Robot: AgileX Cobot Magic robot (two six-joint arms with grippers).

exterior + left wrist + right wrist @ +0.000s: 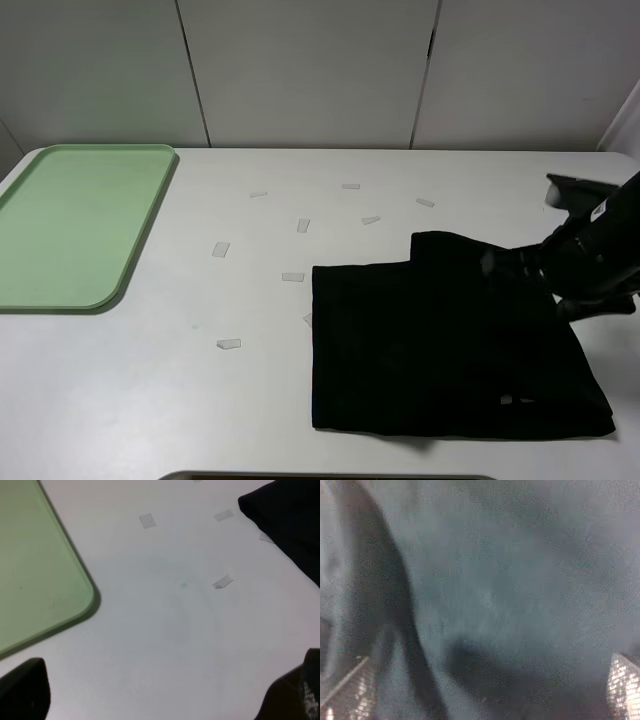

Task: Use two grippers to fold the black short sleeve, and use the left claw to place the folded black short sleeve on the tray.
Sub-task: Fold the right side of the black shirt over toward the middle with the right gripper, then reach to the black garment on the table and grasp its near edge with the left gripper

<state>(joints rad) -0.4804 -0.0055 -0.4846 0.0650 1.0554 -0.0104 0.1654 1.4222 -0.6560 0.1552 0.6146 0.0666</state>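
**Both pincers wide open, shirt on the table right of centre**

From the high camera I saw the black short sleeve [440, 350] lying flat on the white table [150, 400], right of centre, as a roughly square dark block with a raised flap along its far edge. The tray [140, 230] sat well apart from it at the far left corner, with nothing on it. A few small clear tape scraps [229, 344] were scattered on the table between the two.

The right gripper [515, 262] reached in from the right edge and hung over the shirt's far right part. In its wrist view the two fingers [625, 687] stood at opposite corners, spread as wide as they go, with only black cloth between them. It gripped nothing; I could not tell whether it touched the fabric.

The left gripper [160, 700] was likewise fully spread and held nothing. Its camera looked down on bare table, with a rounded corner of the tray on one side and a corner of the shirt on the other.
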